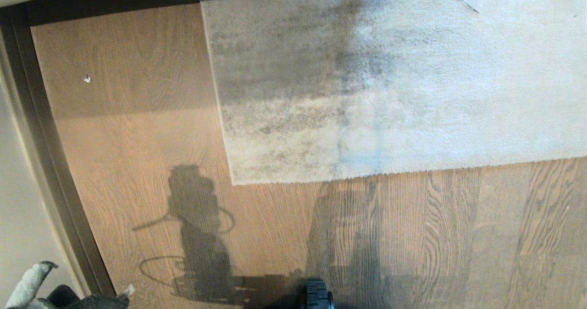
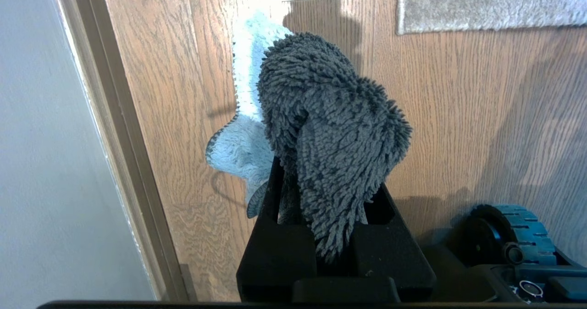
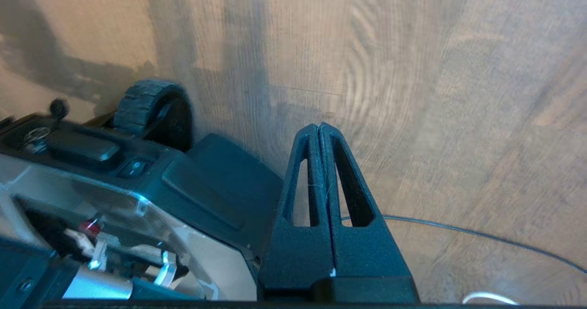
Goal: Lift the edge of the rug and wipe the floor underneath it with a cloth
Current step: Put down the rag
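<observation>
Head view shows the rug edge flat on the floor, so I'd probably reach my empty, pressed-together right gripper to its corner while the left gripper stays clamped on the cloth.

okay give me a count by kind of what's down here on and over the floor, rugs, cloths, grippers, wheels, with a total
Rug: 1, flat on the wood floor
Cloth: 1, fuzzy dark grey with a pale blue side, clamped in the left gripper
Grippers: 2, the left gripper and the right gripper, shut and empty
Base wheel: 1 in the head view
Total: 5
</observation>
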Robot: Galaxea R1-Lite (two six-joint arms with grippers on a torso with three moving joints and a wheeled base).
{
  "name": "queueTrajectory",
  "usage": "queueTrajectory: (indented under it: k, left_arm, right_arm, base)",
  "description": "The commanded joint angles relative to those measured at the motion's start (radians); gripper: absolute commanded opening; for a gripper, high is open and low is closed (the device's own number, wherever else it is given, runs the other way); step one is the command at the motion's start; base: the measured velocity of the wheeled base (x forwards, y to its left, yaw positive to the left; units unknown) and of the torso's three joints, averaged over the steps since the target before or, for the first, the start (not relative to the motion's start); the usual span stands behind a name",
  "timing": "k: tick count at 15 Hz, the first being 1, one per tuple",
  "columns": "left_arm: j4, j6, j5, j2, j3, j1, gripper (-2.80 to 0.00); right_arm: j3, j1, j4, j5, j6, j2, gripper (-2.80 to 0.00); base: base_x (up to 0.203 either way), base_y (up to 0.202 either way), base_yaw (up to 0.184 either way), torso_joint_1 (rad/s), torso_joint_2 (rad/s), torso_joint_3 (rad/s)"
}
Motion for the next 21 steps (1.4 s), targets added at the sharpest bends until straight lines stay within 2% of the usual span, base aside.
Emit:
queueTrajectory:
  k: [1, 2, 8, 10, 11, 15, 21]
  left_arm:
    - [0.000, 0.000, 0.000, 0.000, 0.000, 0.000, -2.80]
    - [0.000, 0.000, 0.000, 0.000, 0.000, 0.000, -2.80]
    - [0.000, 0.000, 0.000, 0.000, -0.001, 0.000, -2.80]
    - [0.000, -0.002, 0.000, 0.000, 0.000, 0.000, -2.80]
    - [0.000, -0.002, 0.000, 0.000, 0.000, 0.000, -2.80]
    - [0.000, -0.002, 0.000, 0.000, 0.000, 0.000, -2.80]
    - [0.000, -0.002, 0.000, 0.000, 0.000, 0.000, -2.80]
  right_arm:
    - [0.000, -0.074, 0.001, 0.000, 0.000, 0.006, -2.80]
    - [0.000, -0.116, 0.000, -0.001, 0.003, 0.006, -2.80]
    - [0.000, -0.176, 0.001, -0.001, 0.007, 0.004, -2.80]
    - [0.000, -0.277, 0.000, -0.003, 0.013, -0.031, -2.80]
    - [0.000, -0.293, 0.000, -0.005, 0.027, -0.049, -2.80]
    - [0.001, -0.261, -0.001, -0.007, 0.047, -0.265, -2.80]
    - [0.000, -0.257, -0.001, -0.009, 0.065, -0.275, -2.80]
  base:
    - [0.000, 0.000, 0.000, 0.000, 0.00, 0.000]
    - [0.000, 0.000, 0.000, 0.000, 0.00, 0.000]
    - [0.000, 0.000, 0.000, 0.000, 0.00, 0.000]
    - [0.000, 0.000, 0.000, 0.000, 0.00, 0.000]
    - [0.000, 0.000, 0.000, 0.000, 0.00, 0.000]
    - [0.000, 0.000, 0.000, 0.000, 0.00, 0.000]
    - [0.000, 0.000, 0.000, 0.000, 0.00, 0.000]
